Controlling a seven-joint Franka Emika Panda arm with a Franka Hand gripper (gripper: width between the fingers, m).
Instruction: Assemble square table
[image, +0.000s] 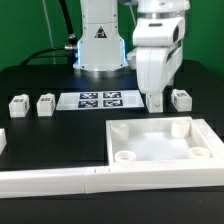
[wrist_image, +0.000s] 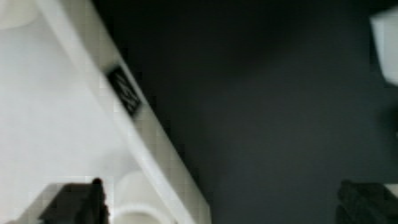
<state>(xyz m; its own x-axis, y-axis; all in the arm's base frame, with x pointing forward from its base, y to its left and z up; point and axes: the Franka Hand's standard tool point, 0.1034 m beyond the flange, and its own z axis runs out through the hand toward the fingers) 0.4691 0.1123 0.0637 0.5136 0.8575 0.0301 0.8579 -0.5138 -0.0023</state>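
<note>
Black bench (image: 40, 135) fills most of both views, with the arm's base standing at the back. The fingers (image: 155, 100) hang low over it, spread wide and gripping nothing. In the wrist view their two dark tips sit far apart with the table top's white rim and bare dark surface between them.

Just beside them, toward the exterior view's right, stands one leg block (image: 180, 97), apart from the fingers. On their other side lies the marker board (image: 100, 99). In front of them rests the square table top (image: 160, 145), rim upward, its far edge near the fingers. Farther out, at the exterior view's left, two more leg blocks (image: 18, 103) (image: 46, 103) stand side by side. A white piece (image: 2, 140) cut off at the picture's edge may be the fourth, though I cannot tell. The long barrier wall (image: 60, 180) runs along the front.

By my reading the assembly has hardly begun. All four corner sockets (image: 125, 157) look empty, no leg is attached, and every leg in view is loose on the bench. Picking up, seating and fastening each leg is all still to do.

The exterior view gives most of the layout, but it hides the gap between the fingers. The wrist view settles that gap and also shows the black-and-white tag (wrist_image: 125, 90) on the top's rim, which the exterior view does not show. A white corner (wrist_image: 388, 50) at that picture's edge is probably the near leg block, but too little of it shows to be sure.
</note>
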